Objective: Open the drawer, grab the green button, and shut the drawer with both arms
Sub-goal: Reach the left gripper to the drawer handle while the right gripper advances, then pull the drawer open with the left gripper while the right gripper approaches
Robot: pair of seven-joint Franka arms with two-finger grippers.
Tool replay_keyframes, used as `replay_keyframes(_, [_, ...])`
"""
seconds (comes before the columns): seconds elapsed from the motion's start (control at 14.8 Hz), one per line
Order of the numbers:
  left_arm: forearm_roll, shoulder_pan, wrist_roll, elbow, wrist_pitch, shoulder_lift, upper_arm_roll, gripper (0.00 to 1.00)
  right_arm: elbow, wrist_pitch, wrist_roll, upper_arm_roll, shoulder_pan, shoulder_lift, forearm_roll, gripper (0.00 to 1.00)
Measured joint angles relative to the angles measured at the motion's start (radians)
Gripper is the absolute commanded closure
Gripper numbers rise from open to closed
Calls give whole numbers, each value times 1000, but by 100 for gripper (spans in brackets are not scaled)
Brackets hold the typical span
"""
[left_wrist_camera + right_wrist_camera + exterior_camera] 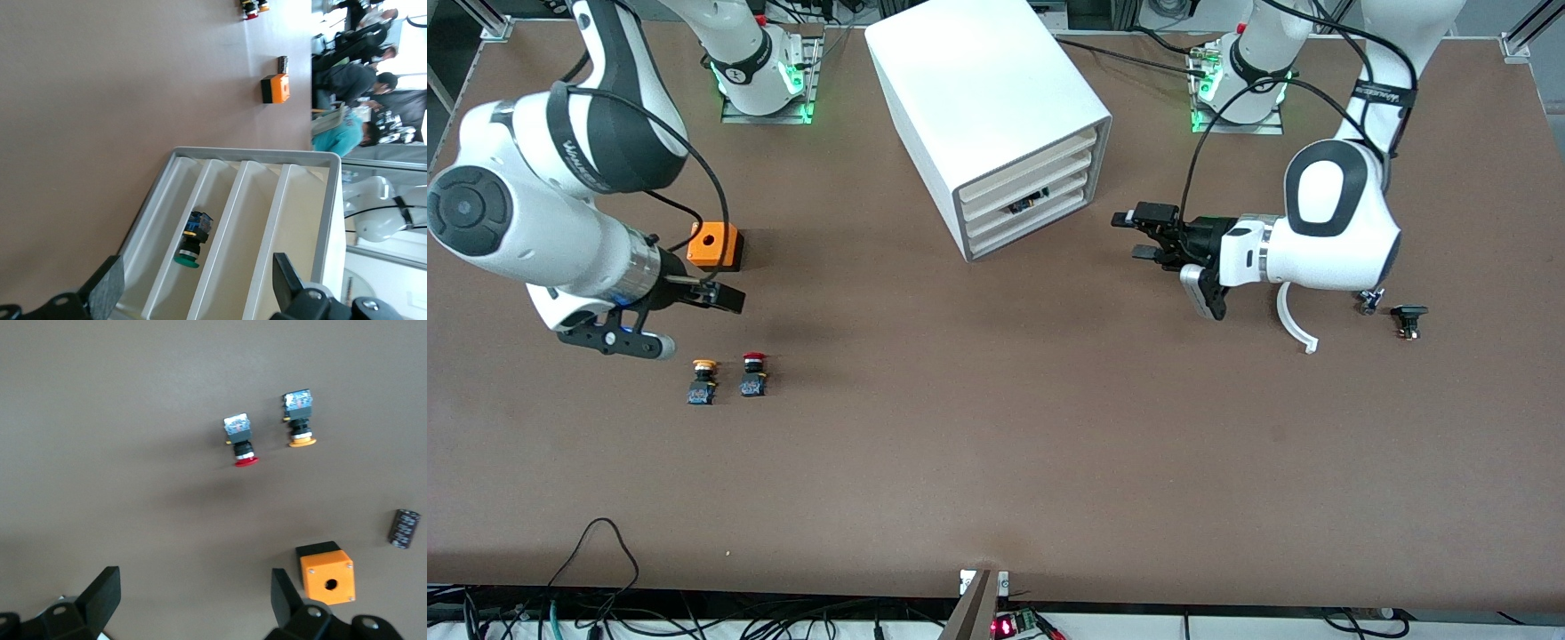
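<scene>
Two arms are seen. The right gripper (pixel 725 298), fingers spread and holding nothing, hangs over the table by one orange box (pixel 716 245); one yellow-capped button (pixel 703 381) and one red-capped button (pixel 753 373) stand nearby. The cabinet (pixel 996 116) holds four drawers; the button (pixel 191 238) lies in a drawer (pixel 200 220), partly hidden from the front camera. The left gripper (pixel 1143 236), released, faces the cabinet.

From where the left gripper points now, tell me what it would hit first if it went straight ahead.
The left gripper, fingers open, points at the cabinet front. Going straight on, it would probably first meet the drawer fronts, near the slot holding the green button. Exact height is hard to judge.
</scene>
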Motion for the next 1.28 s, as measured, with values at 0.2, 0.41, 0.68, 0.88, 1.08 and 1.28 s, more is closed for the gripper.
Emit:
replay_keyframes(0.2, [-49, 0, 54, -72, 7, 3, -7, 27, 65, 1, 110, 1, 45, 61, 0, 0])
replay_keyframes(0.41, [-143, -1, 169, -151, 9, 27, -10, 43, 138, 2, 217, 2, 88, 118, 0, 0])
replay_keyframes(0.68, [-199, -1, 277, -184, 11, 112, -20, 43, 198, 16, 326, 2, 117, 172, 2, 0])
replay_keyframes(0.88, [-259, -1, 341, -204, 11, 159, -30, 43, 219, 82, 391, 2, 138, 196, 55, 0])
replay_keyframes(1.08, [-307, -2, 403, -234, 28, 192, -57, 43, 234, 127, 416, 3, 154, 213, 76, 0])
replay_keyframes(1.28, [-327, -2, 443, -250, 48, 215, -72, 43, 240, 172, 472, 3, 175, 221, 77, 0])
